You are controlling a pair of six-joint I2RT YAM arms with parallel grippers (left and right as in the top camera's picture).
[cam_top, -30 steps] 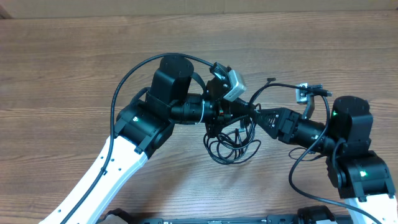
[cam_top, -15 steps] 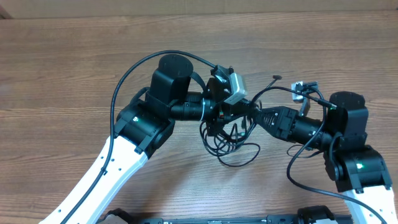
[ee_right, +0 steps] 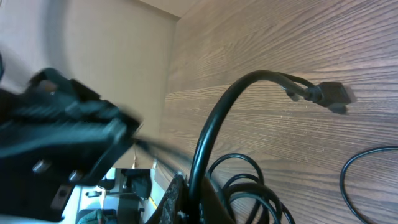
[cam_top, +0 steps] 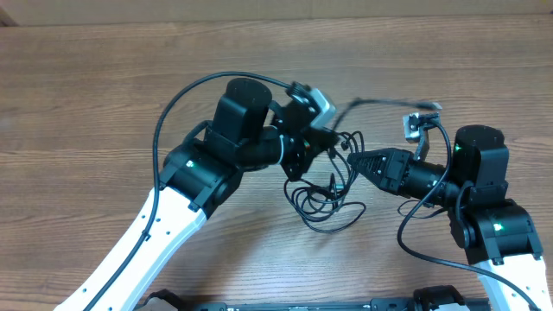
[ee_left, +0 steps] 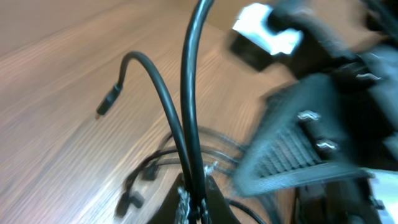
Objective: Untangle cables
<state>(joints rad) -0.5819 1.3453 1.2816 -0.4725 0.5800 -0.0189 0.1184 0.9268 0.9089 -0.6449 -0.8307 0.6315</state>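
**Counter** [cam_top: 78, 95]: brown wood-grain surface under everything below.

**Left arm** [cam_top: 194, 177]: white lower link with black upper joints. It reached in from the lower left toward mid-counter.

**Right arm** [cam_top: 484, 216]: same build. It reached in from the lower right with its wrist pointing left, nearly nose to nose with the other arm.

**Cables** [cam_top: 324, 200]: a tangle of thin black cords. The loose loops hung above the counter between the two arms, just under the spot where the wrists met. Strands rose from the loops into both grips, and one blurred strand trailed toward the upper right.

**Left fingers** [ee_left: 173, 210]: closed, pinching two of the cables. One ran straight up out of the left wrist view and the other arched away to the left.

**Right fingers** [ee_right: 176, 200]: closed on one cable, which curved up and over to the right.

**Plugs**: a small dark plug [ee_left: 109, 102] ended the left-hand arching cord, held off the wood. Another plug [ee_right: 333, 94] ended the right-hand cord, also held off the counter.
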